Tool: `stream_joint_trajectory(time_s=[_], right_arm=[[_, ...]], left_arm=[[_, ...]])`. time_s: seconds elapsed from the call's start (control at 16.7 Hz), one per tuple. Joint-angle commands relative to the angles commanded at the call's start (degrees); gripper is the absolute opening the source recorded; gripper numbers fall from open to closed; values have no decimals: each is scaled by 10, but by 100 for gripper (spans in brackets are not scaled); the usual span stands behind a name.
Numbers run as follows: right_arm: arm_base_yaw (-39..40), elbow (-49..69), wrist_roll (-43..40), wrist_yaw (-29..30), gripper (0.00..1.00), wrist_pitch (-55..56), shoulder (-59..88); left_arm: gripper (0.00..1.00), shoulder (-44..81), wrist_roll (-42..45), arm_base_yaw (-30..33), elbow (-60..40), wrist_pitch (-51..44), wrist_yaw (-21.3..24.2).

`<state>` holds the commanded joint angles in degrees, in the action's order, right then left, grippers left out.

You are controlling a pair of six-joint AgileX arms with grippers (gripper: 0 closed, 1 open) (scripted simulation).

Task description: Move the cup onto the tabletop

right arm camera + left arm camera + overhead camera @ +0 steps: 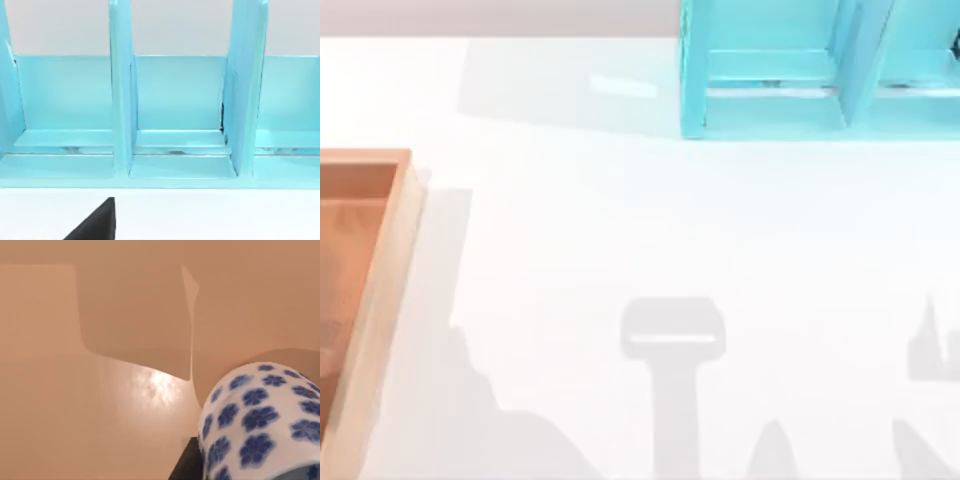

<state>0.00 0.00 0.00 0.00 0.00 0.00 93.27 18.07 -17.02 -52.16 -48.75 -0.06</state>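
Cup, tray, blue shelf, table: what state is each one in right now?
cup: close before the left wrist camera, over the tray's brown floor; whether it is gripped or resting cannot be told.
wooden tray: lying flat at the table's left edge.
shelf unit: upright at the far right, with nothing in the compartments that show.
tabletop: white and glossy, carrying shadows of the arms.

The tabletop (650, 230) is lying open across its middle, offering wide passage. A wooden tray (382, 290) is blocking the 9 o'clock edge with its raised rim, and a blue shelf unit (820, 70) is standing at 1 o'clock.
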Motion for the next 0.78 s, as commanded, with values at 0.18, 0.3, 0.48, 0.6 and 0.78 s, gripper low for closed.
stream_joint_trajectory(time_s=[0.18, 0.3, 0.48, 0.6, 0.78], right_arm=[[0, 0, 0, 0, 100, 0, 0], [0, 0, 0, 0, 100, 0, 0], [0, 0, 0, 0, 100, 0, 0], [0, 0, 0, 0, 100, 0, 0], [0, 0, 0, 0, 100, 0, 0]], left_arm=[[0, 0, 0, 0, 0, 0, 0], [0, 0, 0, 0, 0, 0, 0], [0, -2, -1, 0, -1, 0, 0], [0, -5, -17, -3, -16, 2, -1], [0, -19, -66, 5, -57, -11, -5]])
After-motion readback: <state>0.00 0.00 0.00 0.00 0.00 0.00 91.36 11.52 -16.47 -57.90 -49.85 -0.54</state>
